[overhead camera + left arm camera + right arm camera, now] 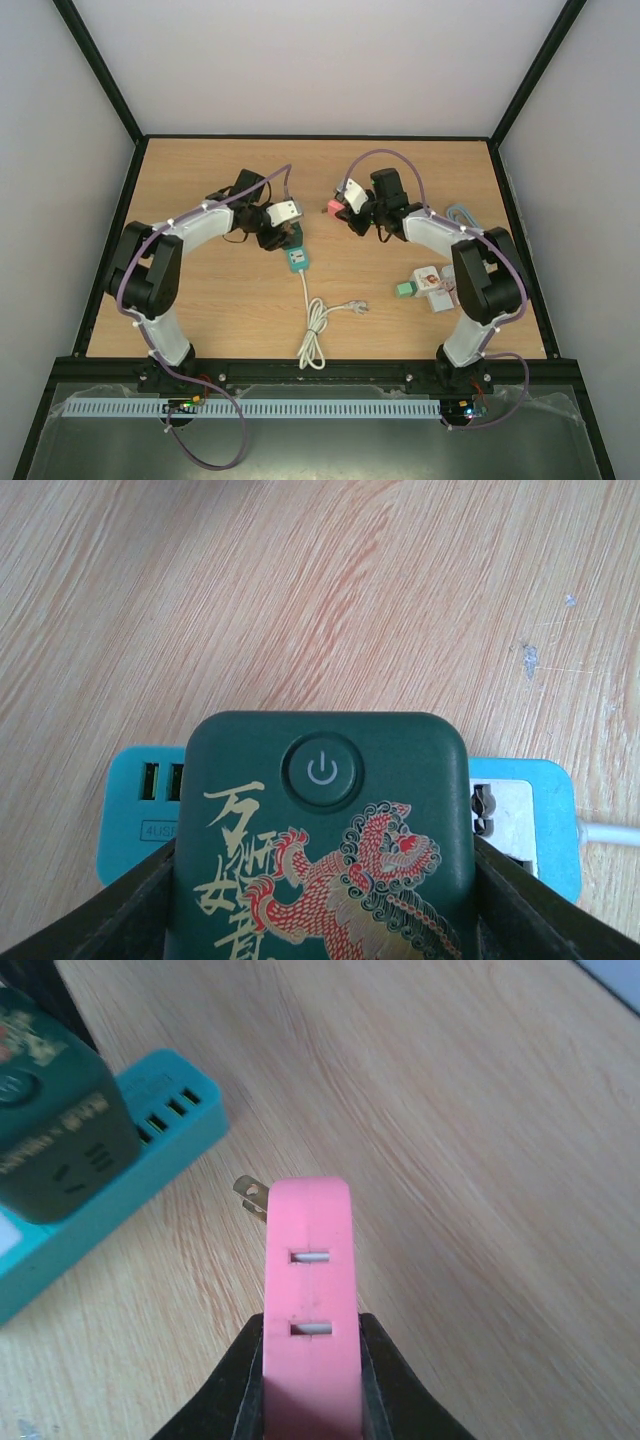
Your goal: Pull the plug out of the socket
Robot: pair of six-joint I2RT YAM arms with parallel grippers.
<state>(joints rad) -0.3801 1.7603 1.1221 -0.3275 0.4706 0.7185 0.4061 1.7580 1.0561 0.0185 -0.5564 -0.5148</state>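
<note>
The teal power strip (pixel 297 260) lies mid-table. The left gripper (pixel 325 920) is closed on the green adapter (pixel 325 810) seated on it. The right gripper (pixel 311 1380) clamps the pink plug (pixel 308 1260), whose prongs are clear of the strip. Extraction appears complete; set-down remains.

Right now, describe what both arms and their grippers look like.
Left arm and right arm: white rounded links, black joints, a lilac cable looped along each, held by white ties. Left gripper and right gripper: black bodies, white wrist blocks, dark tapered fingers.

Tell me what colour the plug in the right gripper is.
The plug is pink; right wrist view shows it best.
</note>
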